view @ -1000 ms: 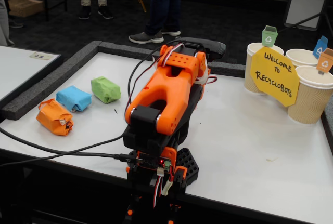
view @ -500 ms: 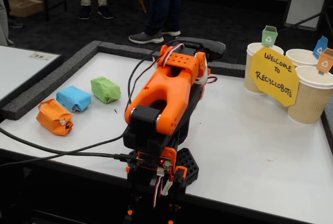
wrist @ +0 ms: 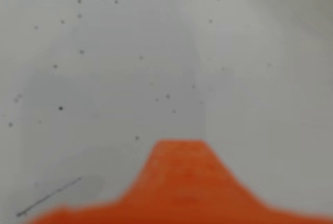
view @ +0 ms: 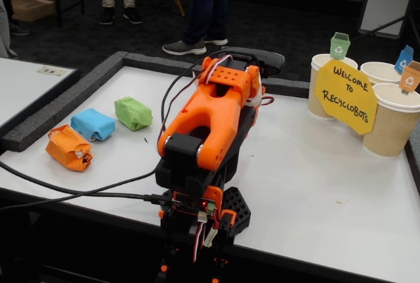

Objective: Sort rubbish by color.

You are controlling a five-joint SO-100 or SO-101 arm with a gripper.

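Three pieces of rubbish lie in a row at the table's left in the fixed view: a green bundle (view: 133, 113), a light blue bundle (view: 92, 124) and an orange taped bundle (view: 68, 148). The orange arm (view: 209, 122) sits folded over its base at the front middle, well to the right of them. Its gripper is hidden behind the arm there. In the wrist view only a blurred orange finger (wrist: 179, 177) shows at the bottom edge, close above the bare white table (wrist: 156, 52). None of the rubbish appears in that view.
Three tan paper cups stand at the back right: one with a green tag (view: 340, 43), one with a blue tag (view: 380, 71), one with an orange tag (view: 394, 125). A yellow sign (view: 346, 95) leans before them. Black cables (view: 79, 192) cross the front left. A grey foam border (view: 62, 106) edges the table.
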